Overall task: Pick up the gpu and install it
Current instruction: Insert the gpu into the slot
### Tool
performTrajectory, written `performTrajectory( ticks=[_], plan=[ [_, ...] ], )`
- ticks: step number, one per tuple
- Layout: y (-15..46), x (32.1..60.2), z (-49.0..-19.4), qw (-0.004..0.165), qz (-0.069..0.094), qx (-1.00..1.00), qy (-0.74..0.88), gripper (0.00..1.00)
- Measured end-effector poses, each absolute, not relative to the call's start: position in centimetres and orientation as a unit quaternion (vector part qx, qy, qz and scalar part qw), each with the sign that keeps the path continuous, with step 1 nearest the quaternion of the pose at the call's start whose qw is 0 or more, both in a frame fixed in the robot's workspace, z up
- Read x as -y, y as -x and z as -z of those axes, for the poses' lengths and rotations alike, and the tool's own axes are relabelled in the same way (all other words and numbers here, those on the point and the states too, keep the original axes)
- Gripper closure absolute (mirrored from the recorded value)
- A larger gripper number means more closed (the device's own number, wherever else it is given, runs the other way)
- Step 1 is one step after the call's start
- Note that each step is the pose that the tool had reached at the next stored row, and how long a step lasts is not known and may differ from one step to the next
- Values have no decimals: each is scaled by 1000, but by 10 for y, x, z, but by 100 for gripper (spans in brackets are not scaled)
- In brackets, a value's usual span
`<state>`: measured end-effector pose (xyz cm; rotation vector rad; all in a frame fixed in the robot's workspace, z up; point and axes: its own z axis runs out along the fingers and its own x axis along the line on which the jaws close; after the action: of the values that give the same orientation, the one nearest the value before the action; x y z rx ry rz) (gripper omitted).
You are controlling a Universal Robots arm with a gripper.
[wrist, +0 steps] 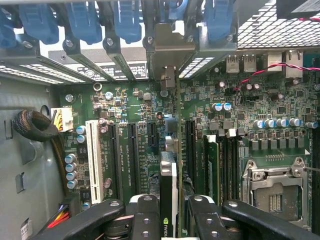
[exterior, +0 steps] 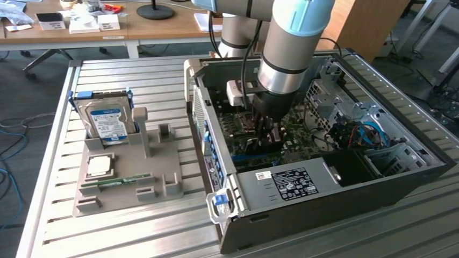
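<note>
A slatted metal surface [exterior: 136,72] carries an open computer case [exterior: 323,215], lying on its side with the inside facing up. The robot arm [exterior: 294,48] comes down from above into the case, over the green motherboard [wrist: 135,100]. At the near end of the case sits a grey power supply [exterior: 287,185] with a black label. On the exterior view's left, well apart from the case, a grey holder [exterior: 126,156] rests on the surface. A silver hard drive [exterior: 107,121] with a blue-white label stands upright in it at the back.

The gpu [wrist: 168,185] is inside the case, held on edge over the motherboard. The wrist view sees it edge-on, as a thin line running between the expansion slots towards the rear wall. Its metal bracket [wrist: 170,47] meets the row of rear slot openings, beside the blue latches [wrist: 80,20]. Whether its lower edge is fully seated in a slot cannot be told.

The gripper [wrist: 170,212] pinches the gpu, with one black finger [wrist: 145,215] on each flat side of the card, the other at [wrist: 200,215]. An empty processor socket [wrist: 272,185] lies off to one side of the card. In the holder, a square processor chip [exterior: 99,165] lies flat, and a narrow green memory stick [exterior: 118,183] lies just in front of it
</note>
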<state>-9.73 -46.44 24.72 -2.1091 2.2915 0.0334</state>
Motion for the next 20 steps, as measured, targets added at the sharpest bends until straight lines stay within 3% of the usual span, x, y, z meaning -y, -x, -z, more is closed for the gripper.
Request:
performTrajectory(
  ticks=[20],
  plan=[
    [98, 464, -247, 14, -11, -736, 677, 73]
  ],
)
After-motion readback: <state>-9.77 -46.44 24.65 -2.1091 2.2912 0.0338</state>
